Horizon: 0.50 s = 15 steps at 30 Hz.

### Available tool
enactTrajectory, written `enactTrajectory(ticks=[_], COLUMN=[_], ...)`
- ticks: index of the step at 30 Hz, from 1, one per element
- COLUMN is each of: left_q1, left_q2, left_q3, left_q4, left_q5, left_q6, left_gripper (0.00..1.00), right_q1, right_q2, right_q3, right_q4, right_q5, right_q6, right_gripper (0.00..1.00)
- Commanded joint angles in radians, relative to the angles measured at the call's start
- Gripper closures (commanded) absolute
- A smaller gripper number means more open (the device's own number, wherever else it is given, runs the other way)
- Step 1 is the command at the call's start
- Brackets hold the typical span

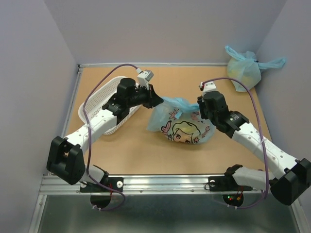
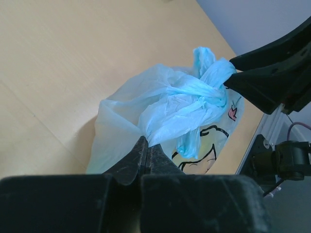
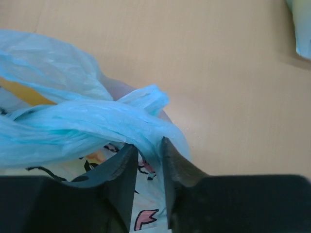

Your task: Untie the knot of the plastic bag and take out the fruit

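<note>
**Claws.** The left claw [image 2: 146,143] is closed, its pads pressed together on a gathered rope of film from the plastic bag [image 1: 187,128], on the near side of the knot [image 2: 206,92]. The right claw [image 3: 148,145] has its jaws almost together and closing, with a blue strip at their tips. In the left wrist view its tips meet the far side of the knot.

**Governing relation.** The knot lies between the two claws. It is a little beyond the left claw's tips and right at the right claw's tips, so the right arm is the nearer. The twisted strips run along the line from one claw to the other, roughly left to right above the surface [image 1: 146,155] in the top view. One loose tail stands above the knot and another hangs below it. In my judgement, pulling the claws apart along this axis risks tightening the tie. Loosening it likely calls for working a tail or a loop crosswise.

**Containers.**
- The plastic bag is held upright by its top at mid surface, printed face to the front and tied shut. A yellow-orange patch shows through the film in the right wrist view and is probably the fruit [image 3: 26,94]. The number of pieces cannot be told.
- A white basket [image 1: 92,104] sits at the left, partly under the left arm. No fruit shows in its visible part.
- A plain bag [image 1: 243,70] rests in the far right corner, tied, with something yellowish inside. It is well apart from both claws.
</note>
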Motion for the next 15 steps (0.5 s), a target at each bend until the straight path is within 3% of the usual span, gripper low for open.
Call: enactTrajectory(ticks=[1,2,3,7,10,15], left_q1=[-0.002,0.004,0.013,0.085,0.196,0.233], left_q2=[-0.086,-0.089,-0.094,-0.109,-0.088,0.001], left_q3=[-0.036,-0.043,-0.055,-0.097,-0.129,-0.042], left_q4=[0.038,0.032,0.030,0.019,0.065,0.218], left_q5=[-0.048,-0.065,-0.074,-0.160,-0.157,-0.041], left_q6=[0.034,0.034,0.034,-0.036,-0.180,-0.349], left_gripper=[1.00,1.00,1.00,1.00,1.00,1.00], right_q1=[-0.003,-0.004,-0.003,-0.013,-0.032,-0.032], right_q2=[-0.010,-0.010,-0.012,-0.059,-0.130,-0.199], right_q3=[-0.028,-0.031,-0.036,-0.025,0.029,0.098], right_q4=[0.048,0.049,0.049,0.048,0.054,0.075], right_q5=[0.114,0.124,0.167,0.330,0.373,0.266], right_q6=[-0.009,-0.006,-0.002,0.082,0.133,0.139], right_gripper=[0.81,0.95,0.99,0.99,0.99,0.99])
